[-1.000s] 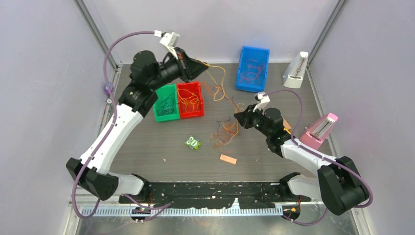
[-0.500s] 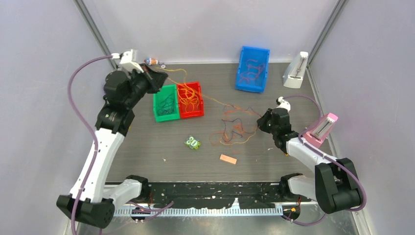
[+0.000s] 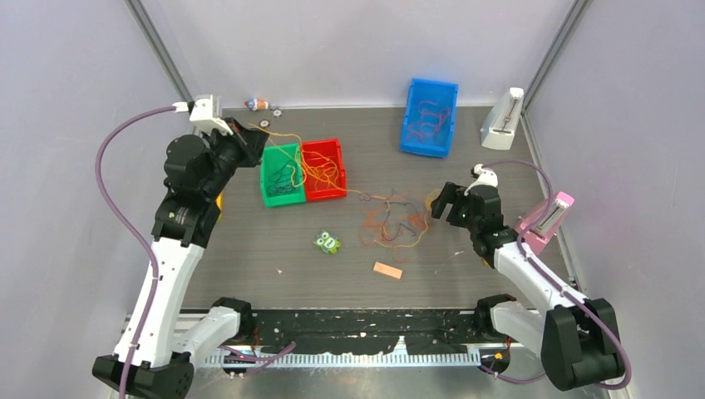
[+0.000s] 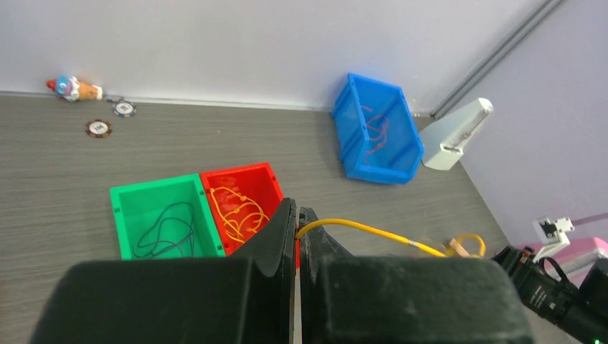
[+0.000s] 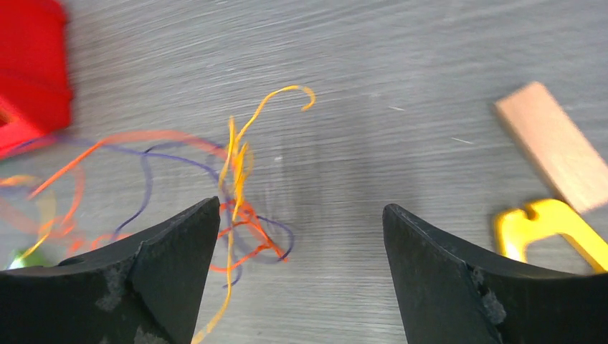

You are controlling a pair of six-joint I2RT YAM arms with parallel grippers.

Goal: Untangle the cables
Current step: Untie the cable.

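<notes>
A tangle of thin orange, red and dark purple cables [image 3: 395,220] lies on the table right of centre. One orange cable [image 3: 332,176] runs from it over the red bin up to my left gripper [image 3: 251,140], which is shut on that strand's end. In the left wrist view the yellow-orange cable [image 4: 358,229] comes out from between the shut fingertips of the left gripper [image 4: 297,215]. My right gripper [image 3: 441,201] stands open just right of the tangle. Its wrist view shows the right gripper [image 5: 301,211] wide apart over bare table, with the cables [image 5: 244,215] beside its left finger.
A green bin [image 3: 281,193] with dark strands and a red bin [image 3: 326,193] with orange strands sit side by side. A blue bin [image 3: 431,145] stands at the back. A green toy [image 3: 327,242], a peach block [image 3: 387,270], white [image 3: 503,120] and pink [image 3: 544,220] metronomes are nearby.
My right gripper has opened and let go of the tangle, which now lies spread on the table. The left arm has swung back to the left, drawing the orange cable out.
</notes>
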